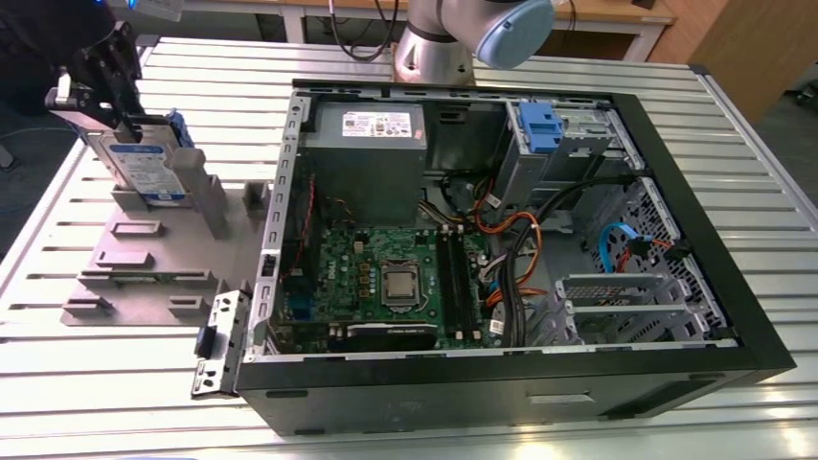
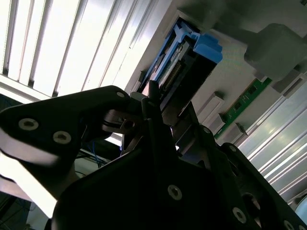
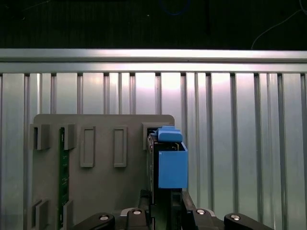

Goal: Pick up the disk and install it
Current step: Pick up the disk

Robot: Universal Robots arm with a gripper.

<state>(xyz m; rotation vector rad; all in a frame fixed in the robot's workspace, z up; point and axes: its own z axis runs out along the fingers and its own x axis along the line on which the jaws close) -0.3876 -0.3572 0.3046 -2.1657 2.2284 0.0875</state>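
The disk (image 1: 145,169), silver-grey with a white-and-blue label and a blue bracket, stands on edge in a slot of the grey holder stand (image 1: 134,257) at the exterior view's left. My gripper (image 1: 105,121) is at its upper end, with the fingers against both flat sides, shut on it. In the first wrist view the disk's blue bracket (image 3: 171,162) runs out from between the fingers of the gripper (image 3: 165,203), over the stand (image 3: 100,182). The second wrist view shows the disk's edge (image 2: 178,62) just beyond the gripper (image 2: 158,103).
An open computer case (image 1: 715,316) lies on the slatted metal table (image 1: 90,393), to the exterior view's right of the stand. Its grey drive cage carries a blue-handled carrier (image 1: 542,127). A green circuit strip (image 3: 61,177) sits in another slot of the stand. The arm's base (image 1: 435,48) rises behind the case.
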